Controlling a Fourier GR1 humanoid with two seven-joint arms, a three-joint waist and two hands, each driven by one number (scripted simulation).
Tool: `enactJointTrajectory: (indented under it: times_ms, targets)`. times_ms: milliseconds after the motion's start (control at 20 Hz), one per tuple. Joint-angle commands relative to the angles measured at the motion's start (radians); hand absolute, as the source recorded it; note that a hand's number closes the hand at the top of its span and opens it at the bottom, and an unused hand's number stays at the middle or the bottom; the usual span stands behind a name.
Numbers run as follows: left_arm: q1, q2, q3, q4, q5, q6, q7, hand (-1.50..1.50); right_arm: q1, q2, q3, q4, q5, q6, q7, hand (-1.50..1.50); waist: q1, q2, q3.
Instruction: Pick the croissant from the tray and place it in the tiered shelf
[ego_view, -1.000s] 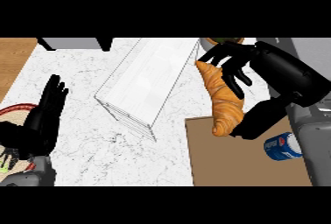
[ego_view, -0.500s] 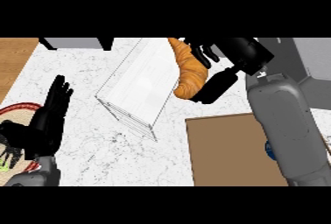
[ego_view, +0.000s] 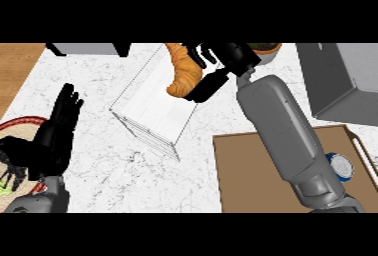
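1. White wire tiered shelf (ego_view: 159, 107) sits diagonally mid-counter, with bare white marble counter (ego_view: 140, 170) open in front of it and to its left.
2. Flat brown tray (ego_view: 255, 175) is at lower right, its left edge just beside the shelf's near corner; a small blue-and-white round item (ego_view: 341, 165) lies near its right edge.
3. Right hand (ego_view: 221, 62) is curled round the golden-brown croissant (ego_view: 182, 75), which hangs over the shelf's far right end near the counter's back edge.
4. Grey box (ego_view: 343, 82) stands right of the forearm, well apart.
5. Left hand (ego_view: 52, 132) rests open at the left edge, fingers straight, beside a red-rimmed plate (ego_view: 22, 125).
6. Versus half a second ago: croissant and right hand sit further left over the shelf; left hand unchanged.
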Motion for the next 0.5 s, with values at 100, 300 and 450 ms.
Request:
enactJointTrajectory:
  times_ms: [100, 300, 450]
  targets:
    - [0.024, -0.033, -0.047, -0.027, -0.034, 0.013, 0.010, 0.00, -0.105, 0.042, -0.027, 0.237, 0.033, -0.115, -0.128, 1.50, 0.004, 0.000, 0.000]
    - [-0.019, 0.010, 0.003, -0.026, 0.021, -0.029, 0.039, 0.00, -0.165, 0.043, -0.017, 0.375, -0.062, -0.213, -0.105, 1.50, 0.028, 0.006, 0.000]
    - [0.021, -0.033, -0.043, -0.038, -0.037, 0.016, 0.016, 0.00, -0.169, 0.044, -0.062, 0.457, -0.086, -0.148, -0.160, -1.50, 0.017, 0.005, 0.000]
